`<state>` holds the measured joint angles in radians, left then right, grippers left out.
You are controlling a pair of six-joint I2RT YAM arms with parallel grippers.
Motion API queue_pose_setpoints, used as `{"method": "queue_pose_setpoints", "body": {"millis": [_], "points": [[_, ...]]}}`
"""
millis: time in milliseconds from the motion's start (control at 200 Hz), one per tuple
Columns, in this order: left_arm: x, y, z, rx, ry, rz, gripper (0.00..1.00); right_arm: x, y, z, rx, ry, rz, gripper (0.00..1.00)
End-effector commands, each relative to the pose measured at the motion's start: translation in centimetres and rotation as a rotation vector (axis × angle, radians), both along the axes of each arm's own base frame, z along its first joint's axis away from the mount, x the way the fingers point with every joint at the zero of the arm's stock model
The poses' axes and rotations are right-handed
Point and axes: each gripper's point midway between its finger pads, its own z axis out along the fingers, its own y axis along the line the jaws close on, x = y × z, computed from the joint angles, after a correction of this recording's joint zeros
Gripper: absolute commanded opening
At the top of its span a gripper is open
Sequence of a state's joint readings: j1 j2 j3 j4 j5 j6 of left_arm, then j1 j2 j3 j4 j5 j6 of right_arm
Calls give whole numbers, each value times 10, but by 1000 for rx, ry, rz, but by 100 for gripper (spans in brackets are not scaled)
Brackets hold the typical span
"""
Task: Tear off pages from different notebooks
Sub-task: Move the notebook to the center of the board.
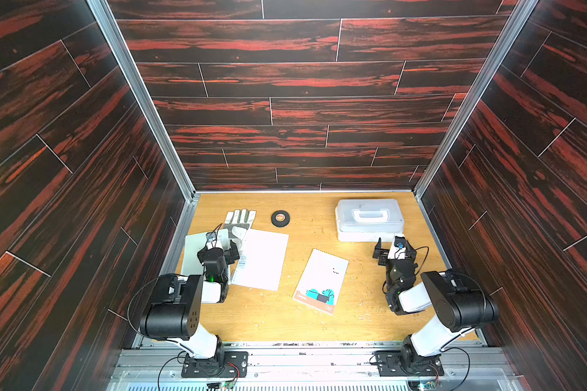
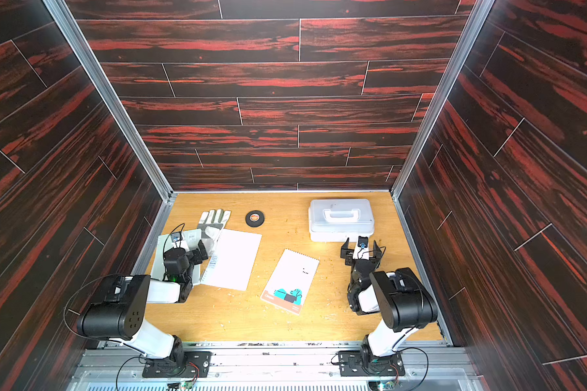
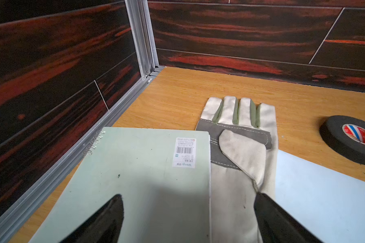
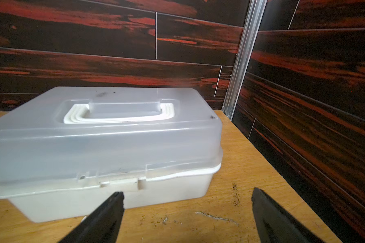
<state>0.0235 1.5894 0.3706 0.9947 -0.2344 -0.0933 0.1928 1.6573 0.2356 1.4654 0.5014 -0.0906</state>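
Observation:
Three notebooks lie shut on the wooden table, so their pages are hidden. The pale grey-green notebook (image 1: 191,252) (image 2: 161,254) (image 3: 135,178) is at the left wall. A white notebook (image 1: 263,260) (image 2: 234,259) lies beside it. The small white notebook with teal shapes and a coral band (image 1: 322,281) (image 2: 292,281) sits mid-table. My left gripper (image 1: 219,247) (image 2: 187,250) (image 3: 189,194) is open above the green notebook's right edge and the glove's cuff. My right gripper (image 1: 394,250) (image 2: 361,252) (image 4: 188,191) is open and empty over bare table, just in front of the plastic box.
A white-and-grey work glove (image 1: 239,223) (image 3: 240,147) lies between the two large notebooks, its cuff partly under the green one. A black tape roll (image 1: 280,218) (image 3: 350,138) sits behind them. The translucent box with a handle (image 1: 369,218) (image 4: 105,136) stands back right. Walls enclose three sides.

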Motion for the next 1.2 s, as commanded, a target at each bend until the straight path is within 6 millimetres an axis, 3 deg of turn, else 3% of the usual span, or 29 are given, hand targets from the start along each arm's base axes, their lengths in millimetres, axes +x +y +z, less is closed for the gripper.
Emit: {"method": "queue_pose_setpoints", "body": {"millis": [0,1193], "points": [[6,-1,5,-3,-11,-15,100,3,1,4,2,-17,-5,98],[5,0,5,-3,-11,-12,100,4,0,4,9,-13,-12,98]]}}
